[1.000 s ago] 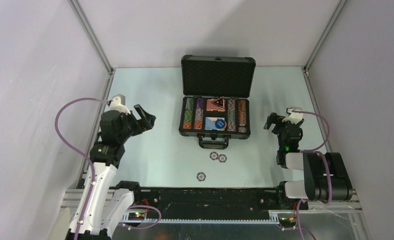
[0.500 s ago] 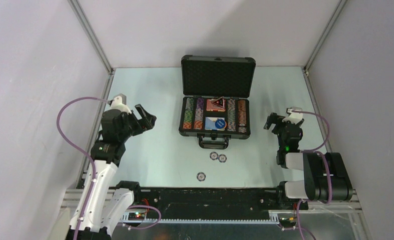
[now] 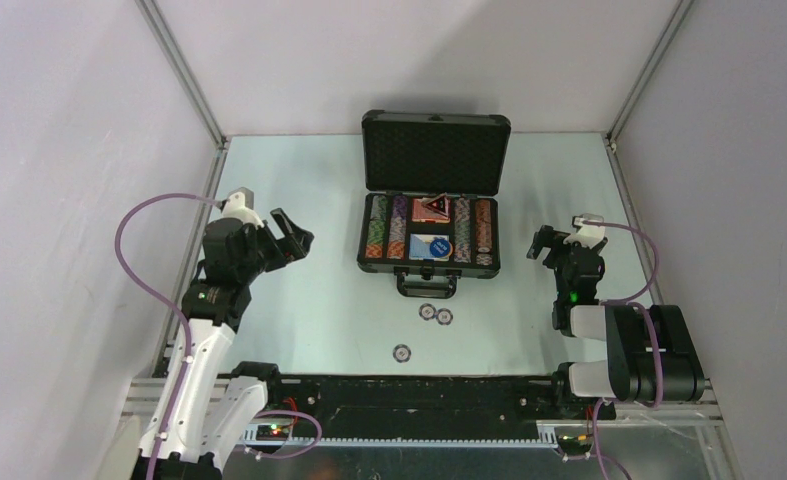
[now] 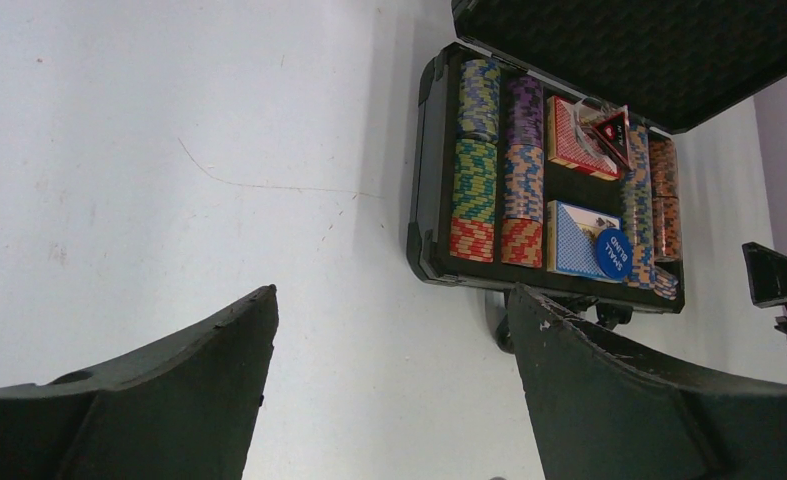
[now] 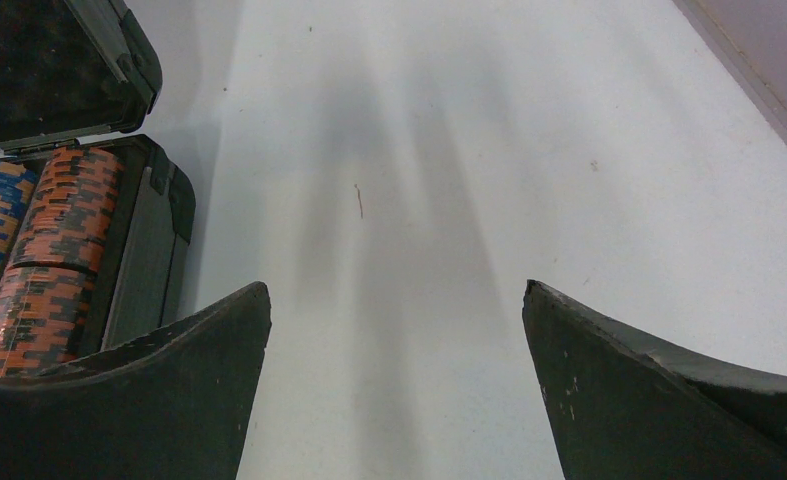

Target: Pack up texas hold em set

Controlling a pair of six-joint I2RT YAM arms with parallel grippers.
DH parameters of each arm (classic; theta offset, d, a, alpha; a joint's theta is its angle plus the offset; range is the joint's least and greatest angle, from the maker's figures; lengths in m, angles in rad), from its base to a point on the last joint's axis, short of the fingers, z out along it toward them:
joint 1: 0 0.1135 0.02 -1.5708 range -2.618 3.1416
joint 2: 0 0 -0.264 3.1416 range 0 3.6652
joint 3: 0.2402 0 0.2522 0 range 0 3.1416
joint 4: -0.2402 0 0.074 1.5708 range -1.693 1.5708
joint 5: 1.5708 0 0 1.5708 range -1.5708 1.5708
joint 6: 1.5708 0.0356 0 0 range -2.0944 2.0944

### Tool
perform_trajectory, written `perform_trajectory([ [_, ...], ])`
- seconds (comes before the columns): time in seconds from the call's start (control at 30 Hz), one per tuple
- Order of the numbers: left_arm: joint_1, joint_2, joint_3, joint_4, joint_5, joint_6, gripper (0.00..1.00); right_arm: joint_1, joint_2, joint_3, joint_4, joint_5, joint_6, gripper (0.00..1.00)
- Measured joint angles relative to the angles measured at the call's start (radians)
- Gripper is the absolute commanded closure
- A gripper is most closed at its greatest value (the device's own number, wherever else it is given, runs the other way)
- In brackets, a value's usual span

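Standing open: the black briefcase (image 3: pixel 429 267) sits at the far middle of the table (image 3: pixel 309 300). Its foam-lined lid (image 3: pixel 436 155) is raised toward the back wall and its handle (image 3: pixel 427 286) faces the arms.
Chip rows: multicoloured chips (image 3: pixel 376 238) stand on edge in columns on both sides of the case. The left wrist view shows green, purple, red and orange bands.
Far centre compartment: the red-patterned card deck (image 4: pixel 574 140) lies here, with the dark triangular marker (image 4: pixel 610 133) tilted on top of it.
Near centre compartment: a blue-backed deck (image 4: pixel 575 238) lies here, and a blue round button (image 4: pixel 614 252) marked "SMALL BLIND" rests at its right corner.
Loose chips: a pair of chips (image 3: pixel 436 315) lies side by side on the table just in front of the handle. A single chip (image 3: pixel 401 352) lies alone, closer to the arm bases.
Left end effector (image 3: pixel 291 232): raised over the left part of the table, well apart from the case and aimed toward it. Its fingers (image 4: pixel 219 340) are spread wide with nothing between them.
Right end effector (image 3: pixel 541 243): near the case's right wall. It is spread fully wide and empty, with bare table between its fingers (image 5: pixel 609 350).
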Motion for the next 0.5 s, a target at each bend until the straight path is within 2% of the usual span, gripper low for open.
perform_trajectory([
  [0.5, 0.000, 0.013, 0.000, 0.000, 0.013, 0.000, 0.11, 0.000, 0.000, 0.000, 0.000, 0.000, 0.000, 0.00],
])
